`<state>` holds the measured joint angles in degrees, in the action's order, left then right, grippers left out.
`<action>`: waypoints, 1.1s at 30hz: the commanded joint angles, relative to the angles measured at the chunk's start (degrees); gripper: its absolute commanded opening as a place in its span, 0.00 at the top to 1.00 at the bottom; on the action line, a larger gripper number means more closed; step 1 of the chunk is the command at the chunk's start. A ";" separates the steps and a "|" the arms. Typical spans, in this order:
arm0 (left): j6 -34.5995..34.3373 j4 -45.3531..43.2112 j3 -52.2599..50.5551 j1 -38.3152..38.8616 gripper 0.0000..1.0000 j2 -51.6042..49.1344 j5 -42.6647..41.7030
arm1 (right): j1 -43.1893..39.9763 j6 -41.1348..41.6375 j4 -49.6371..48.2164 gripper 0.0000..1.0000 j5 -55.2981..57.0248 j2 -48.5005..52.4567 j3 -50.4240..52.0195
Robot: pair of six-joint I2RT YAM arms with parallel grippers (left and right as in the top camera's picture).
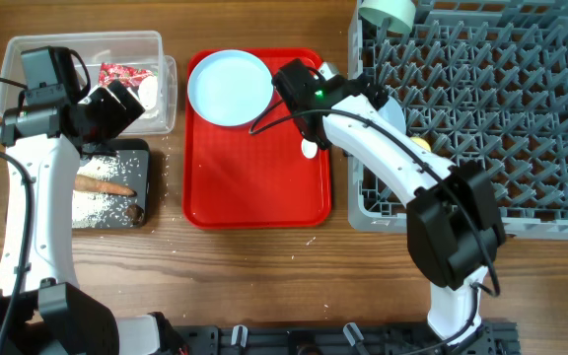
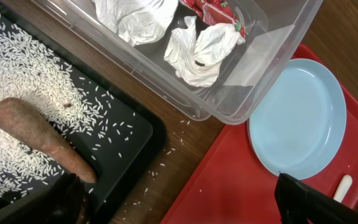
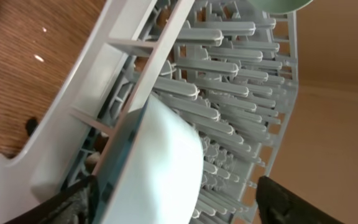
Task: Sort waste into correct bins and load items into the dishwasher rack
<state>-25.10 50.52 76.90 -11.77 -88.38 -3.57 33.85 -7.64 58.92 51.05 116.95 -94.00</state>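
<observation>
My left gripper (image 1: 124, 105) (image 2: 185, 202) is open and empty, over the gap between the black tray (image 1: 146, 158) (image 2: 135, 143) and the clear tub. The black tray holds a brown root vegetable (image 1: 106, 185) (image 2: 36, 134), rice (image 2: 17, 68) and a small brown lump (image 1: 134, 212). The clear tub (image 1: 87, 44) (image 2: 241, 99) holds tissue (image 2: 201, 50) and the red wrapper (image 1: 121, 74) (image 2: 219, 9). My right gripper (image 1: 375, 99) (image 3: 179, 202) is open around a pale blue bowl (image 3: 166, 168) on edge at the left side of the grey rack (image 1: 501, 108) (image 3: 229, 74).
The red tray (image 1: 254, 187) carries the pale blue plate (image 1: 230, 87) (image 2: 300, 118) and the white spoon (image 1: 309, 148) (image 2: 342, 186). A pale green bowl (image 1: 388, 12) (image 3: 278, 5) and a yellow cup (image 1: 419, 143) sit in the rack. Loose rice lies on the wood (image 2: 179, 143).
</observation>
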 commanded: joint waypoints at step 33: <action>0.90 -0.13 0.74 0.00 0.00 0.42 -0.46 | 0.83 50.18 -31.21 0.96 -48.09 17.86 -4.28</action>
<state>-25.10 50.52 76.90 -11.77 -88.38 -3.60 34.89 42.41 22.87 2.39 132.79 -97.45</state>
